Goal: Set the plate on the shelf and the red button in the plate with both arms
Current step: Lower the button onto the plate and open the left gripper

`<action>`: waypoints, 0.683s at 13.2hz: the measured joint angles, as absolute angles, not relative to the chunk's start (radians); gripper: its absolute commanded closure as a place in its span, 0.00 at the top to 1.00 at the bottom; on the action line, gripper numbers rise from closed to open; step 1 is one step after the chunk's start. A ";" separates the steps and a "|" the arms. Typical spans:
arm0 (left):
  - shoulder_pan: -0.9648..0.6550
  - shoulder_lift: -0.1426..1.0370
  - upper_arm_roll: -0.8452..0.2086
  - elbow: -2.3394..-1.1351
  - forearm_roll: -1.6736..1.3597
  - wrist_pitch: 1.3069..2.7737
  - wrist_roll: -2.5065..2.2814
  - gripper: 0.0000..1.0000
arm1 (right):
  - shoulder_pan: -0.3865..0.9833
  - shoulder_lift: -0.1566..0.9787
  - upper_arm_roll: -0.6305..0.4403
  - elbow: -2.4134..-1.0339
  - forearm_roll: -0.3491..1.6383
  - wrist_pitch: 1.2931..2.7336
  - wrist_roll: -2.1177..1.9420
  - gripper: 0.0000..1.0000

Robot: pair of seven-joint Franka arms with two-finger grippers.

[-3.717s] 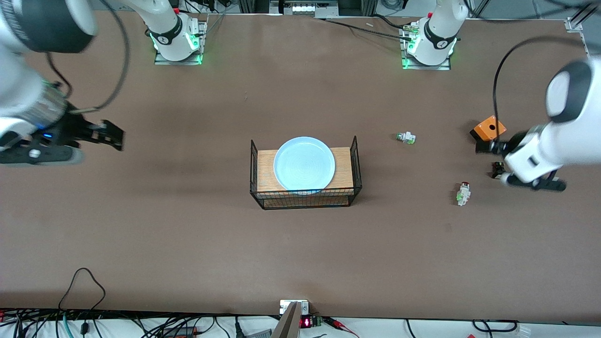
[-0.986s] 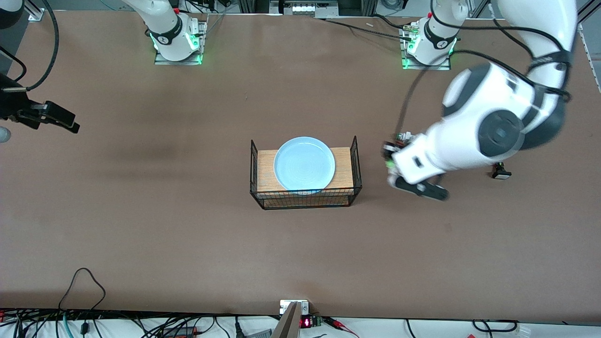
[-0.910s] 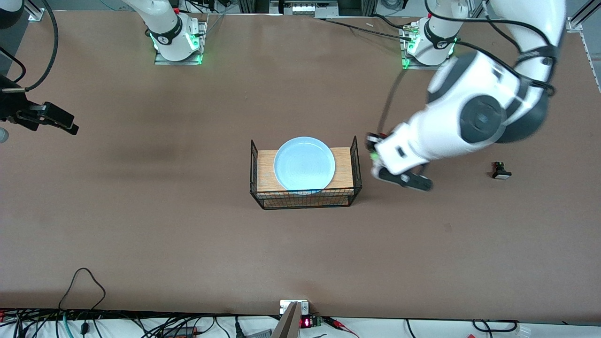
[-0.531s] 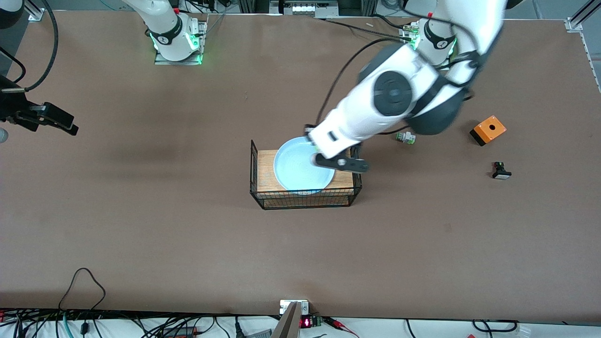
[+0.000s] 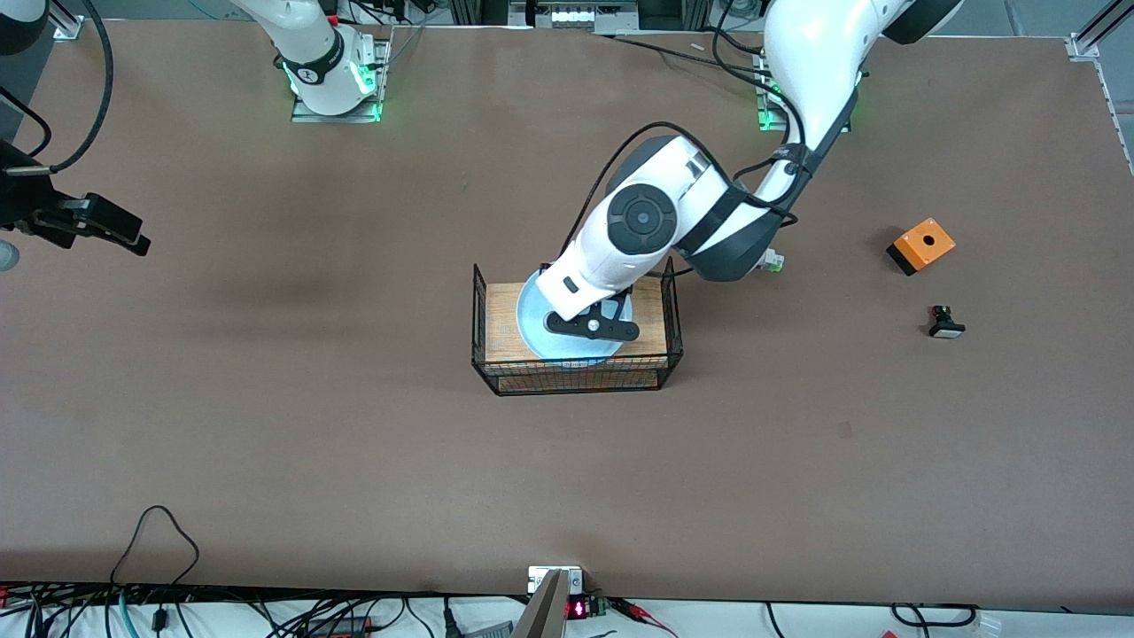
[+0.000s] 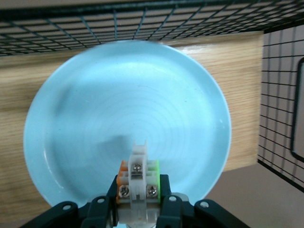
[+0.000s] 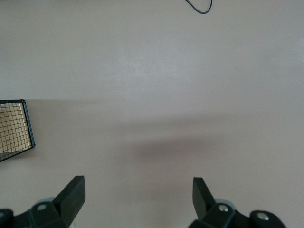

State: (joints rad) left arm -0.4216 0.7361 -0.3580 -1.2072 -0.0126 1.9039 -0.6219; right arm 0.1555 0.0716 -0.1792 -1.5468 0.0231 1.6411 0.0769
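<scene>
Left hand (image 6: 137, 211) pinching cap-hidden red button (image 6: 137, 183) over plate (image 6: 85, 118); right hand (image 7: 137, 190) spread, idle.

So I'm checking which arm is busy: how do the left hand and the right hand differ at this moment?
The left hand is shut on the red button, while the right hand is open and holds nothing. The left hand hangs over the plate in the wire basket; the right hand waits over bare table toward the right arm's end. Both are black and two-fingered.
</scene>
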 measured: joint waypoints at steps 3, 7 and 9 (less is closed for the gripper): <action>-0.422 0.754 -0.352 -1.210 0.004 1.904 -0.622 0.12 | 0.160 0.072 -0.174 -1.547 0.023 1.642 0.077 1.00; -0.422 0.760 -0.351 -1.212 0.004 1.903 -0.622 0.99 | 0.160 0.072 -0.173 -1.547 0.023 1.642 0.077 1.00; -0.422 0.761 -0.351 -1.213 0.004 1.903 -0.622 1.00 | 0.160 0.072 -0.173 -1.547 0.023 1.643 0.077 1.00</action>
